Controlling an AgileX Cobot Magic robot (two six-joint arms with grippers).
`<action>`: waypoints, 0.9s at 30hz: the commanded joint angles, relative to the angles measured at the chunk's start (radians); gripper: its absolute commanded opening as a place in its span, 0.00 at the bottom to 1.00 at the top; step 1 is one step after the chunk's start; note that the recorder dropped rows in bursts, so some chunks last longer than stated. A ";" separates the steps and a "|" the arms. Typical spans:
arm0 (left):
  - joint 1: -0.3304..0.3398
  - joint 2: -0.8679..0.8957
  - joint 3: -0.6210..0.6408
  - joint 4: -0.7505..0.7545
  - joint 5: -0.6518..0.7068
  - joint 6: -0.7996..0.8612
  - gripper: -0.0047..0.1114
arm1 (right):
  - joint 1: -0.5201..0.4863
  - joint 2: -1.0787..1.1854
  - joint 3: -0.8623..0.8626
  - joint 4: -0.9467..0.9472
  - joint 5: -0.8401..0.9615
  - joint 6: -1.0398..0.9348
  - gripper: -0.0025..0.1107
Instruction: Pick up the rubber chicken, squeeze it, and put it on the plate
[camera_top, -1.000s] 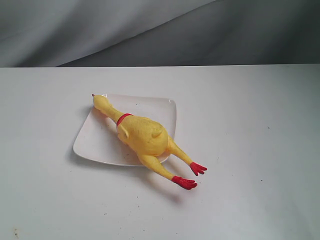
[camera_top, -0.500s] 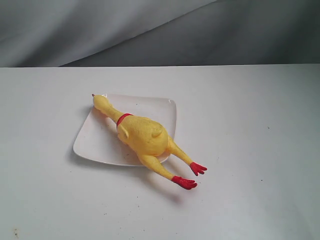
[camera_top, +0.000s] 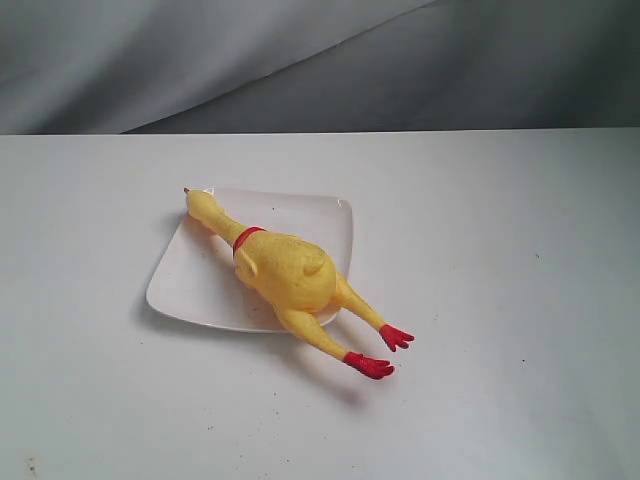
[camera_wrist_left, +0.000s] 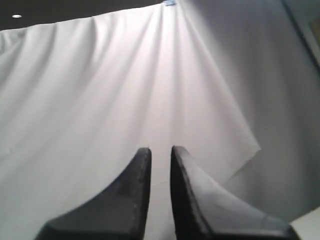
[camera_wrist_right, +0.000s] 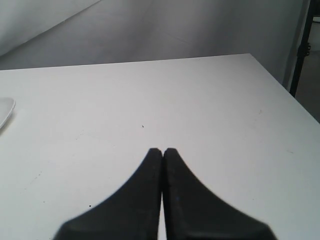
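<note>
The rubber chicken (camera_top: 285, 270) lies diagonally across the white square plate (camera_top: 190, 280), head at the plate's far left corner. Its legs and red feet (camera_top: 380, 352) stick out over the near right edge onto the table. No arm shows in the exterior view. My left gripper (camera_wrist_left: 160, 150) points at a pale curtain, its dark fingers a narrow gap apart with nothing between them. Over bare table, my right gripper (camera_wrist_right: 162, 150) is shut and empty, its tips touching. A sliver of the plate (camera_wrist_right: 5, 112) shows at the edge of the right wrist view.
The white table (camera_top: 500, 250) spreads around the plate, with small dark specks on it. A grey curtain (camera_top: 300, 60) hangs behind the table's far edge. The right wrist view shows the table's edge and a dark stand (camera_wrist_right: 300, 50) beyond it.
</note>
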 joint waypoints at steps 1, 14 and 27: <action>0.001 -0.005 -0.003 -0.005 0.186 0.009 0.17 | -0.002 -0.004 0.003 -0.006 0.000 0.001 0.02; 0.001 -0.005 -0.003 -1.345 0.262 1.308 0.17 | -0.002 -0.004 0.003 -0.006 0.000 0.001 0.02; 0.001 -0.005 0.003 -1.560 0.448 1.518 0.17 | -0.002 -0.004 0.003 -0.006 0.000 0.001 0.02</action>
